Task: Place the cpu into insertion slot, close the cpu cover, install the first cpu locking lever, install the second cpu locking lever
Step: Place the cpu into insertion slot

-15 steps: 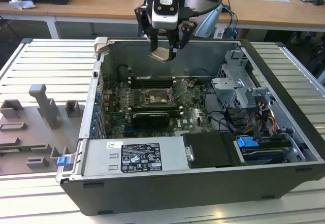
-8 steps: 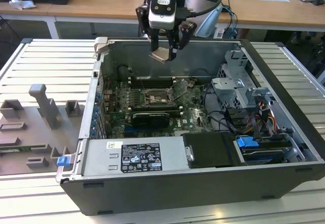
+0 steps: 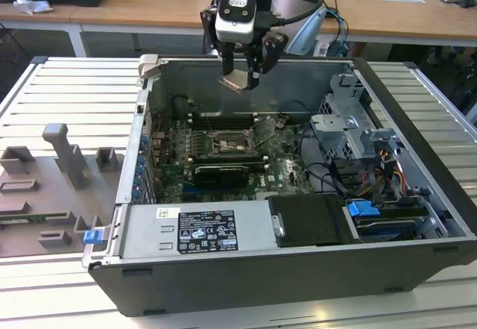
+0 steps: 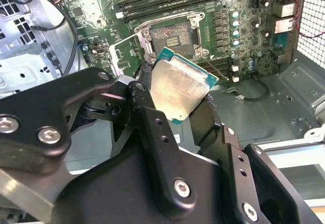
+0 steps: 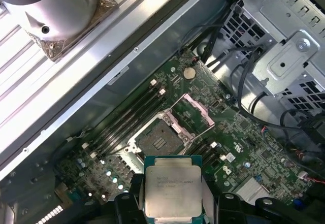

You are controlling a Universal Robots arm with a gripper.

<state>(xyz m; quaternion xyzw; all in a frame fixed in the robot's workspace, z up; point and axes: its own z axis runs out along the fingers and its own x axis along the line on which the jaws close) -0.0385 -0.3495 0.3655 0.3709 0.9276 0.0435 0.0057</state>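
**A:** Entry one, the grasping part?

**B:** Black two-fingered end effector [image 3: 243, 74], hanging over the open dark grey computer case [image 3: 417, 120], which lies on a ribbed metal worktop [image 3: 67, 90]. Its fingers [image 4: 144, 89] are clamped on two opposite edges of entry two.

**A:** Entry two?

**B:** The cpu [image 4: 179, 89], a flat square chip with a dull silver-beige metal top and a green rim. It is gripped between the fingertips, tilted in the exterior view, and clear of everything else.

**A:** Entry three?

**B:** The insertion slot [image 5: 158, 141], a square socket with a silvery rim and an exposed dark centre, on the green circuit board [image 5: 238, 148]. It lies well below the cpu, not touching it.

**A:** Entry four?

**B:** The cpu cover [image 5: 195, 113], a thin silvery windowed plate, swung up off the slot and standing along one of its edges.
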